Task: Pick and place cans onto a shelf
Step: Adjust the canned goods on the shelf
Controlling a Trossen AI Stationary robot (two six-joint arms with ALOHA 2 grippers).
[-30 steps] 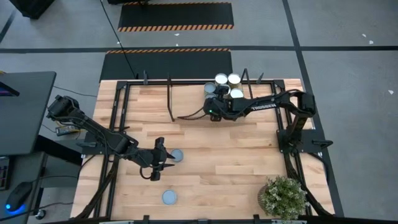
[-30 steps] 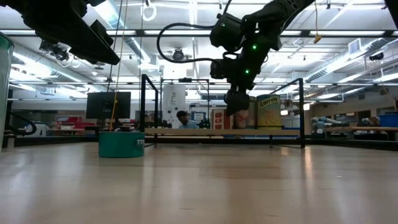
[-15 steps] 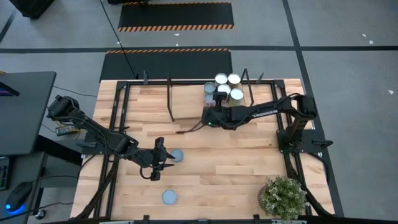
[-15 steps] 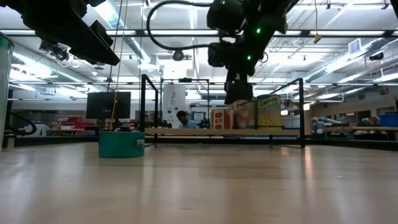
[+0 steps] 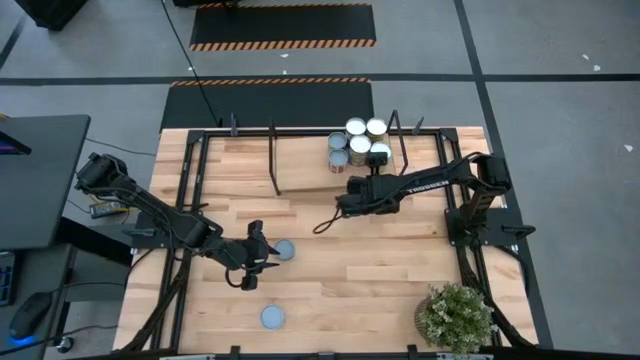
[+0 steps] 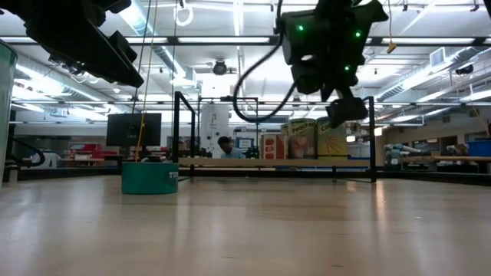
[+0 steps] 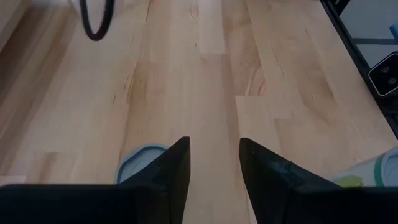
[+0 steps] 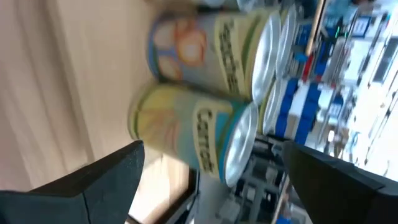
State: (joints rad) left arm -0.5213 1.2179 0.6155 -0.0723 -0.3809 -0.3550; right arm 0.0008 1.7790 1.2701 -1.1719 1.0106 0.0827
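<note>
Several cans (image 5: pixel 358 143) stand upright in a cluster on the shelf (image 5: pixel 305 160) at the table's far side; in the low view they show on its board (image 6: pixel 307 139). My right gripper (image 5: pixel 345 205) hangs open and empty just near of them, and its wrist view shows the labelled cans (image 8: pixel 205 134) ahead between its fingers. Two more cans rest on their bases on the table, one (image 5: pixel 285 250) beside my left gripper (image 5: pixel 256 256) and one (image 5: pixel 272 317) nearer the front edge. My left gripper (image 7: pixel 211 155) is open and empty, with a can's rim (image 7: pixel 140 165) just beside one finger.
A bushy green potted plant (image 5: pixel 456 315) stands at the near right corner. Black metal rails and uprights (image 5: pixel 275 160) frame the shelf and the table's sides. A dark monitor (image 5: pixel 40 180) stands off the table's left side. A black cable (image 5: pixel 325 222) trails from my right arm.
My right gripper has drawn back from the cans on the shelf mostly toward the table's right side and has turned about. A can at the near left of the cluster now shows where the gripper stood.
</note>
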